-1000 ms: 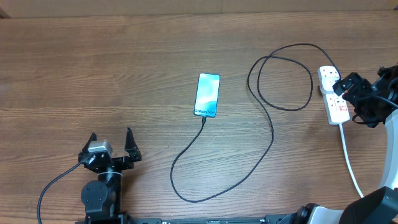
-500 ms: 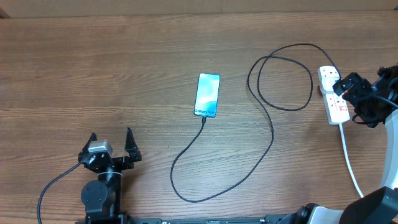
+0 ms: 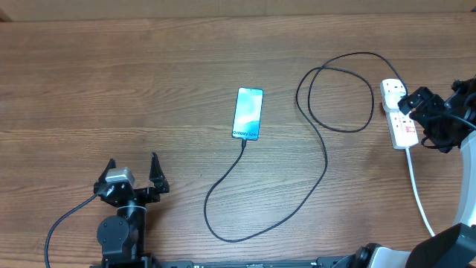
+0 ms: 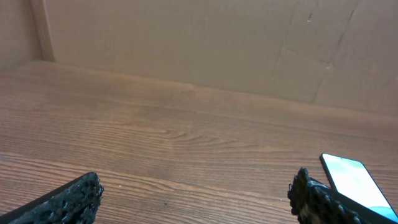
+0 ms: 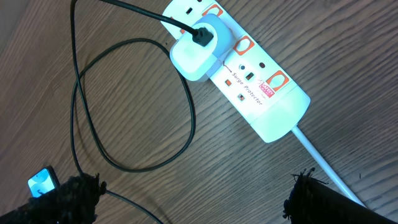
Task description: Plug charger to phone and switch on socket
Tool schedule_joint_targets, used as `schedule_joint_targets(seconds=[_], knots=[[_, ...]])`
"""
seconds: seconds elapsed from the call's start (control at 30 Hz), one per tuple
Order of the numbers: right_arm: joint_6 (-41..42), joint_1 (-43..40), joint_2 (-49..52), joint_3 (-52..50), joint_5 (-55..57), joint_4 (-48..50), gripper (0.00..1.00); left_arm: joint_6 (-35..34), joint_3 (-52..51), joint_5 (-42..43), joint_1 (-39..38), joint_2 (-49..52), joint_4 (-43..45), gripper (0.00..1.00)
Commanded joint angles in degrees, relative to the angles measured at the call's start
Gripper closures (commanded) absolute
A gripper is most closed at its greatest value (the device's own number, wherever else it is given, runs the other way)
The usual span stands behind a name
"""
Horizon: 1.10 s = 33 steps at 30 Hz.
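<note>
1. At mid-table in the overhead view, the phone (image 3: 248, 114): flat on the wooden table (image 3: 111, 74), lit light-blue screen facing up, well apart from both grippers.
2. At its lower short edge, the tip of the charger (image 3: 325, 160); from there a thin black line curving toward the near edge, up the right side, and through a loop just beside the socket (image 3: 399, 119).
3. At the right of the table, the socket: a white strip with red marks, its white cord (image 3: 418, 195) trailing toward the near edge. Switch position too small to tell.
4. Over the strip's middle, the right gripper (image 3: 420, 119), hiding part of it from overhead, with the arm reaching in from the right edge.
5. From the right wrist only: fingers (image 5: 71, 196) spread wide and gripping nothing; a white adapter (image 5: 198, 48) seated in the strip with the black cable running out of it; the phone tiny at the lower left.
6. At the front left, the left gripper (image 3: 132, 160): fingers parted and empty, pointing toward the far side, the phone off to its right and farther away.
7. From the left wrist only: a corner of the lit phone beyond the right-hand finger, and a cardboard wall (image 4: 186, 43) standing behind the table.
</note>
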Motion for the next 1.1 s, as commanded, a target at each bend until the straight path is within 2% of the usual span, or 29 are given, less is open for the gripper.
schedule_joint_targets(seconds=[0.0,0.33,0.63,0.93,1.0,1.07], knots=[[0.4,0.2,0.0,0.4,0.4,0.3,0.00,1.4,-0.2,0.6,0.6,-0.6,0.0,0.00],[1.0,1.6,-3.3,-0.2,-0.2,4.9,0.00,1.4,-0.2,0.7,0.6,-0.6,0.0,0.00],[0.8,14.4,-16.0,-14.1,1.3,35.0,0.00,1.4,-0.2,0.6,0.6,-0.6,0.0,0.00],[0.5,24.3,-32.8,-40.8,7.3,74.8,0.00,1.4,-0.2,0.6,0.6,-0.6,0.0,0.00],[-0.3,25.4,-37.1,-47.1,8.3,81.8,0.00,1.4,-0.2,0.7,0.6,-0.6,0.0,0.00],[-3.0,26.2,-41.1,-52.0,8.3,84.8,0.00,1.4,-0.2,0.7,0.6,-0.6,0.0,0.00]])
